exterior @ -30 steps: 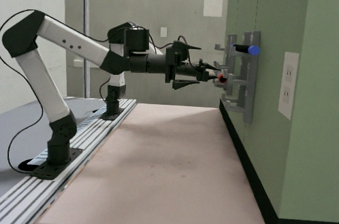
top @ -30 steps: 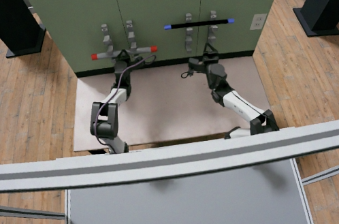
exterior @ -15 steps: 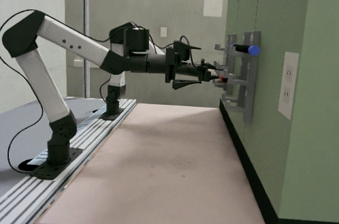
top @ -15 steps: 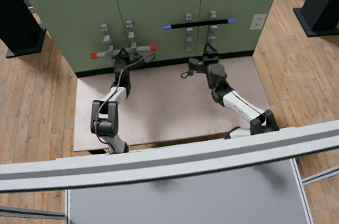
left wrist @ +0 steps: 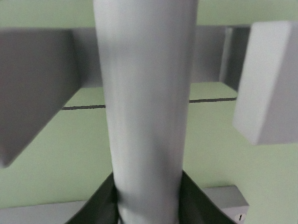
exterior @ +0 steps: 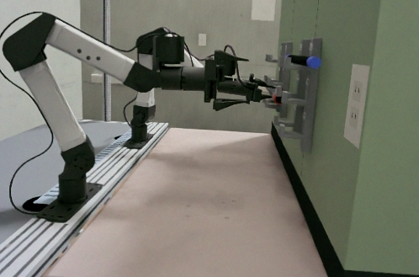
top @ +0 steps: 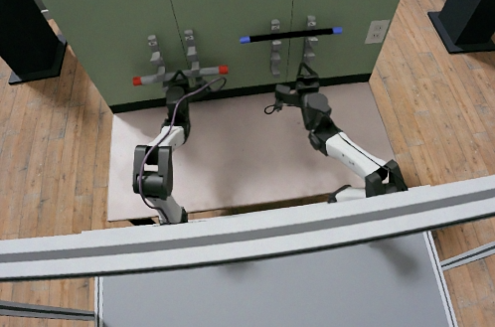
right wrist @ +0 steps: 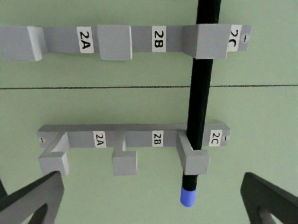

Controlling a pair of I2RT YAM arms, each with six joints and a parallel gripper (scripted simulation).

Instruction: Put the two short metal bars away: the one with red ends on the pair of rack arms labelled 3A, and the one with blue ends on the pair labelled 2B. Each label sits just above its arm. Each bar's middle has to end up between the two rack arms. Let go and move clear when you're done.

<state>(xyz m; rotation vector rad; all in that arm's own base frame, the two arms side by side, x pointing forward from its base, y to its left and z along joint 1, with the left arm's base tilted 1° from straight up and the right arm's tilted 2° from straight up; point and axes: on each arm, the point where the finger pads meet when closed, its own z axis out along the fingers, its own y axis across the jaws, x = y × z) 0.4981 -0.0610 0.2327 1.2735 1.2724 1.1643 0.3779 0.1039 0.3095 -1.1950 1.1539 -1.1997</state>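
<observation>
The bar with red ends (top: 209,72) (left wrist: 145,100) is grey and roughly level, crossing both left racks (top: 152,41) (left wrist: 207,55). My left gripper (top: 179,76) is shut on it near its middle. In the left wrist view it is between two levels of arms, apparently lowest and middle; label 3A and any contact are hidden. The black bar with blue ends (top: 291,34) (exterior: 299,60) (right wrist: 200,85) lies across the top arms labelled 2C on the right racks (top: 275,47) (right wrist: 80,135), its middle between them. My right gripper (right wrist: 151,180) is open and empty, facing these racks below the bar.
The arms labelled 2B (right wrist: 124,162) and 2A (right wrist: 54,163) hold no bar. The green wall (top: 229,0) is close behind both rack pairs. A wall outlet (top: 377,32) (exterior: 357,105) is right of the right racks. A loose cable (top: 184,99) runs along the left arm.
</observation>
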